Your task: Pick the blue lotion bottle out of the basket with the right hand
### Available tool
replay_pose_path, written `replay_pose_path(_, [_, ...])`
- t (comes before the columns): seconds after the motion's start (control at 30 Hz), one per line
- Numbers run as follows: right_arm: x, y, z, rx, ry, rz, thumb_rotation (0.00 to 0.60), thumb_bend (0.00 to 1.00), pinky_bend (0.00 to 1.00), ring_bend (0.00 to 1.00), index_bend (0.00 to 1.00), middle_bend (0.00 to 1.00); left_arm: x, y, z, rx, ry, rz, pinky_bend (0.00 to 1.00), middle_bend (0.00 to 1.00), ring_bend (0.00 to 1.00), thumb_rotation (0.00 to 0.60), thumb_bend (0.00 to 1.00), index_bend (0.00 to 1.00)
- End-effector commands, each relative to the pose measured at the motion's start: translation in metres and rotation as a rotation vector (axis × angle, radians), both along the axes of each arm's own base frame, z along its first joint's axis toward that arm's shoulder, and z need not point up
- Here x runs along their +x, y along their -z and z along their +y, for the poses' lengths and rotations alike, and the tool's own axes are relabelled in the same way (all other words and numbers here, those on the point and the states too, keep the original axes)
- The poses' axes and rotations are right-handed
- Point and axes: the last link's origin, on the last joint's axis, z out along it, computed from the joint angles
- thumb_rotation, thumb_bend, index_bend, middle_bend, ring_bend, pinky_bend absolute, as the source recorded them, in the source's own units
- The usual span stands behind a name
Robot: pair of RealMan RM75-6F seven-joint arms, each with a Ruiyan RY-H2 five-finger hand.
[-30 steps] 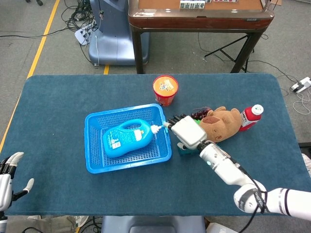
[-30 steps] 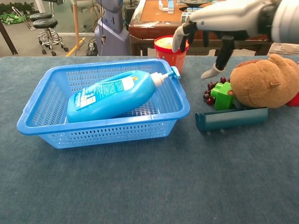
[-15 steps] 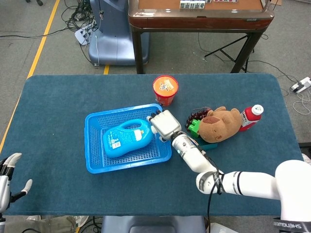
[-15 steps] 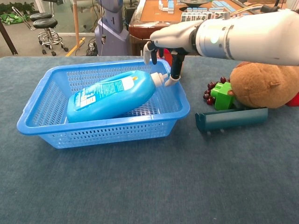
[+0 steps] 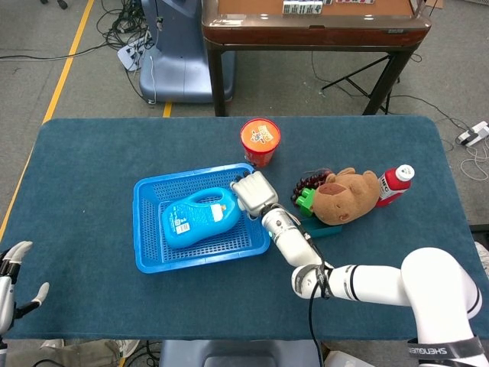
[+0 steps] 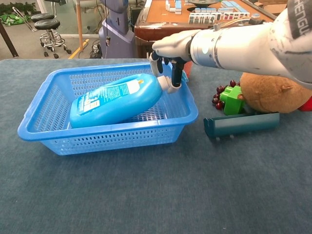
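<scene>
Blue lotion bottle [image 6: 117, 100] lying in blue basket [image 6: 44, 131], R hand [image 6: 166, 61] fingers curled at pump end, grasp unclear, L hand [image 5: 14, 277] spread, holding nothing.

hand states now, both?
Left hand: open, holding nothing.
Right hand: at the bottle pump; grip cannot be told.

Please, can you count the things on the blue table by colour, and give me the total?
Blue: 2 (basket, lotion bottle)
Red or orange: 2 (cup, red bottle)
Brown: 1 (plush toy)
Green: 1 (toy block)
Dark red: 1 (grape bunch)
Teal: 1 (flat bar)
Total: 8
</scene>
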Motion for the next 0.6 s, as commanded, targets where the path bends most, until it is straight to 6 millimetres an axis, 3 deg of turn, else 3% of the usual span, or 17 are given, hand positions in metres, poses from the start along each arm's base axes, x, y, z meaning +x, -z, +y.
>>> replay_pose_path(0.03, [0.0,0.0033,-0.0016,-0.001,0.006,-0.002,0.6,0.17,0.33,0.22,0.4,0.31,-0.0003,-0.0001,-0.0002,0.0,-0.001,0.0,0.15,0.14,0.14,0.6,0.32,0.16])
replay_pose_path(0.33, [0.0039,0.0096,-0.0032,-0.013,-0.008,-0.016,0.6,0.23,0.34,0.29,0.56,0.39,-0.0025,-0.0011,-0.0007,0.005,-0.005,-0.004,0.15,0.14,0.14,0.6,0.32,0.17])
replay_pose_path(0.6, [0.0083,0.0006,-0.002,-0.029,-0.046,-0.065,0.6,0.28,0.36,0.35,0.64,0.45,-0.0037,-0.0003,-0.0003,0.002,-0.007,-0.005,0.15,0.14,0.14,0.6,0.32,0.17])
